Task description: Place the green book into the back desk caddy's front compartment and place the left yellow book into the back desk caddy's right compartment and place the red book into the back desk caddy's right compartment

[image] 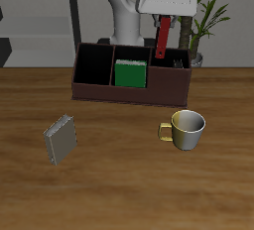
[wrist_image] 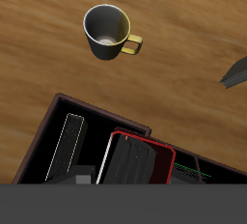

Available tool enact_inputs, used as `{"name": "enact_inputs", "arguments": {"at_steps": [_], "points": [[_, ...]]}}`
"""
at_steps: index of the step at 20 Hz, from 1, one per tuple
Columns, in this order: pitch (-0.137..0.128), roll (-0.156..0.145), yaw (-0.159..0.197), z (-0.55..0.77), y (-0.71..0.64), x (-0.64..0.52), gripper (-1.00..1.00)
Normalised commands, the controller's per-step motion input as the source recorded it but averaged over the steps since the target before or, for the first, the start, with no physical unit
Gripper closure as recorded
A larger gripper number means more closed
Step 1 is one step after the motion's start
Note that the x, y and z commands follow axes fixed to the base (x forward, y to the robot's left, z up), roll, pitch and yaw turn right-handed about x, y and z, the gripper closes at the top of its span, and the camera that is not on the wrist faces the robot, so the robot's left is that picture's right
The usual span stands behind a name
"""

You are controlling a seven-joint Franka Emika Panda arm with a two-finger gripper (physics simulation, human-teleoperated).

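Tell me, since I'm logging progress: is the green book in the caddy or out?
In. The green book stands in the middle section of the back desk caddy, its cover showing above the front wall.

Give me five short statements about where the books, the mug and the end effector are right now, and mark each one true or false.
1. The green book stands in the back desk caddy's middle section. True.
2. The end effector holds the red book above the caddy. True.
3. The mug lies tipped on its side. False: it stands upright on the table.
4. A grey-tan book lies on the table, outside the caddy. True.
5. The red book lies flat on the table beside the mug. False: it hangs upright over the caddy's end section near the plant.
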Motion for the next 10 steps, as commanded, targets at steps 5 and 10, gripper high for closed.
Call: {"name": "enact_inputs", "arguments": {"at_steps": [5,10], "points": [[0.045,-0.002,-0.008,-0.21,-0.03,0.11,1.0],[0.067,0.028,-0.03,-0.22,0.12,0.08,1.0]]}}
